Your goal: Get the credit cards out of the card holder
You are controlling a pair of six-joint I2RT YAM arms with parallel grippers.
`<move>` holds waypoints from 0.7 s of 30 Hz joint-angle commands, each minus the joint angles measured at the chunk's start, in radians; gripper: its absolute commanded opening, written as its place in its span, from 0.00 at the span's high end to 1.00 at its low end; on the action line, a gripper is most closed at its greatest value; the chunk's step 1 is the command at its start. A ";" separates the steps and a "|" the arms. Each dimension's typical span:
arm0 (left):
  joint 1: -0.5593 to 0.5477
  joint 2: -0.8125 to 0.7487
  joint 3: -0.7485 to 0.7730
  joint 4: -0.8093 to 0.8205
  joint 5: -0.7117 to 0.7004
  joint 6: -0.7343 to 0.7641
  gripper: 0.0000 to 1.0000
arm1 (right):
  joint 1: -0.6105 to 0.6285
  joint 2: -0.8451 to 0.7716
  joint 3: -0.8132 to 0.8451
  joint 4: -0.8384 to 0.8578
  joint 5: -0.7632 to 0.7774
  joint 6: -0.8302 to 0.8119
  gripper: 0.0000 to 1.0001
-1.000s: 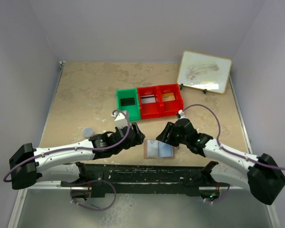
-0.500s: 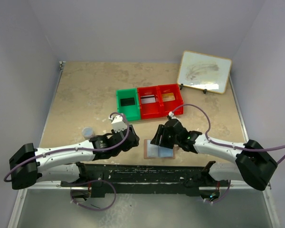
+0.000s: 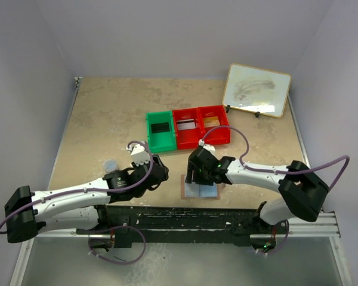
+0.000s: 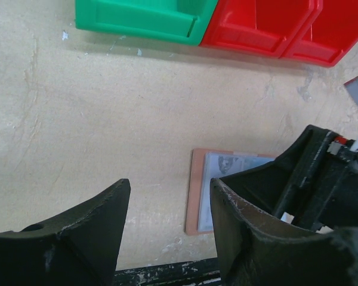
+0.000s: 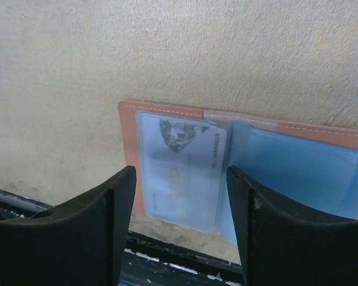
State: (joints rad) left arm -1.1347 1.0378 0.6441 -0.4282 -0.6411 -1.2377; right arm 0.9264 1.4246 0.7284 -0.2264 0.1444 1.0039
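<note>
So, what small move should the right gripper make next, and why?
Probably lower the right gripper onto the card and start sliding it out of the holder. That gripper's jaws stand open and empty over the open holder, with the pale card between them, not yet out. The left gripper is open beside the holder.

Both arms lie low, reaching inward to lower centre of the overhead frame. Left end effector jaws spread. Right end effector angled down, jaws spread wide.
</note>
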 commanded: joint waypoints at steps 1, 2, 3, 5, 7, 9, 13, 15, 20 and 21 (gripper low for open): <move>0.000 -0.049 0.020 -0.037 -0.067 -0.029 0.46 | 0.024 0.043 0.075 -0.075 0.073 0.021 0.33; 0.000 -0.053 0.020 -0.040 -0.068 -0.031 0.46 | 0.025 0.054 0.083 -0.079 0.076 0.023 0.33; 0.000 -0.053 0.019 -0.047 -0.069 -0.035 0.46 | 0.027 0.063 0.090 -0.084 0.079 0.024 0.33; 0.000 -0.051 0.016 -0.051 -0.066 -0.040 0.46 | 0.031 0.087 0.108 -0.097 0.084 0.026 0.33; 0.000 -0.046 0.012 -0.053 -0.064 -0.046 0.46 | 0.036 0.111 0.123 -0.107 0.087 0.025 0.34; 0.000 -0.048 0.011 -0.052 -0.065 -0.054 0.46 | 0.044 0.142 0.140 -0.133 0.097 0.033 0.34; 0.000 -0.051 0.013 -0.049 -0.067 -0.048 0.46 | 0.063 0.194 0.166 -0.186 0.137 0.071 0.38; 0.000 -0.050 0.014 -0.053 -0.068 -0.046 0.46 | 0.067 0.202 0.160 -0.186 0.139 0.083 0.43; 0.000 -0.046 0.009 -0.055 -0.058 -0.047 0.46 | 0.066 0.167 0.096 -0.087 0.047 0.082 0.55; 0.000 -0.044 0.008 -0.055 -0.057 -0.047 0.46 | 0.066 0.154 0.080 -0.062 0.031 0.079 0.56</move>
State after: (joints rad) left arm -1.1347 0.9977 0.6441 -0.4881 -0.6819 -1.2720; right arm 0.9855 1.5875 0.8749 -0.3668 0.2474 1.0546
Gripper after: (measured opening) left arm 0.537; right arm 0.467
